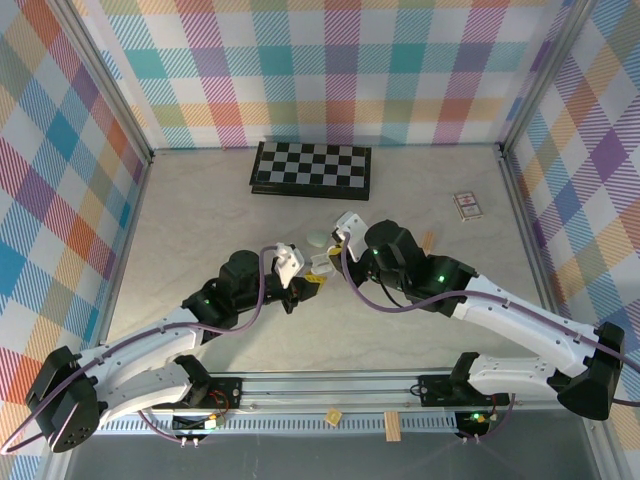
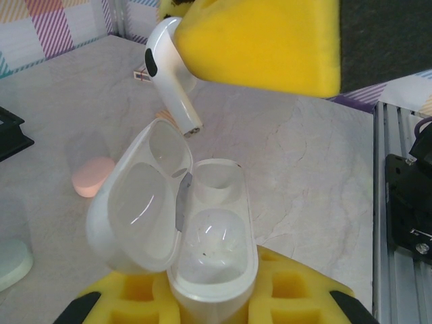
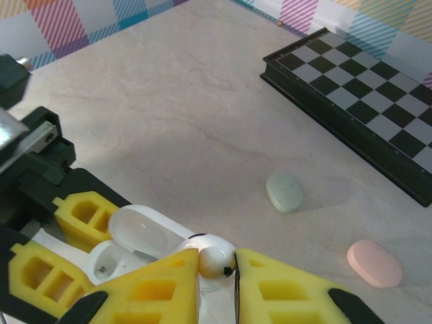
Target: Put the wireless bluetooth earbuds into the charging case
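Earbud (image 2: 169, 74) head partly hidden by pad (image 2: 256, 40) (yellow foam); case (image 2: 212, 270) base cropped.

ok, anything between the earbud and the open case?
Nothing: just air between the earbud stem and the open white case below it, in the left wrist view.

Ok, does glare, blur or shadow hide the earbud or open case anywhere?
Left wrist: earbud and open case sharp, mild reflections on the lid. Right wrist: a soft shadow crosses the table. Top external: even light, earbud too small there.
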You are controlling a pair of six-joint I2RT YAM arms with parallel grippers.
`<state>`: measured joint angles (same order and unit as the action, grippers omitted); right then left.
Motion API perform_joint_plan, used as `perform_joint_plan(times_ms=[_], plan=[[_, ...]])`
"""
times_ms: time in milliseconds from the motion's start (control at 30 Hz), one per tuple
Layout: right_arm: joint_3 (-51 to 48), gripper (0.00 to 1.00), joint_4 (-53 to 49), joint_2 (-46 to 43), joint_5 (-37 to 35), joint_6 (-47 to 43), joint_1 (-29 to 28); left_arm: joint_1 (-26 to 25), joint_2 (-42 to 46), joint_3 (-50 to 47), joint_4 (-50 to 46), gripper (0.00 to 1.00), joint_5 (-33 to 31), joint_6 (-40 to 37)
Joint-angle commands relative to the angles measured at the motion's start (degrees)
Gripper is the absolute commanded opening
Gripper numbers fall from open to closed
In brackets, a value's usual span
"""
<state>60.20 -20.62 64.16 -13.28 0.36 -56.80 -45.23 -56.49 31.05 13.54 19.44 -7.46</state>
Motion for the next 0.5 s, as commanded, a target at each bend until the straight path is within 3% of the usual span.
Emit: perform_joint_plan(times_ms=[0, 467], plan=[[0.1, 0.19, 2.2, -0.4, 1.4, -0.6, -0.7, 0.2, -0.2, 2.7, 2.4, 0.11, 0.6, 1.2], [0.2, 0.19, 2.5, 2.1, 2.8, -1.2, -1.3, 0.2, -2.2, 5.1, 2.0, 0.11, 1.3, 2.5]])
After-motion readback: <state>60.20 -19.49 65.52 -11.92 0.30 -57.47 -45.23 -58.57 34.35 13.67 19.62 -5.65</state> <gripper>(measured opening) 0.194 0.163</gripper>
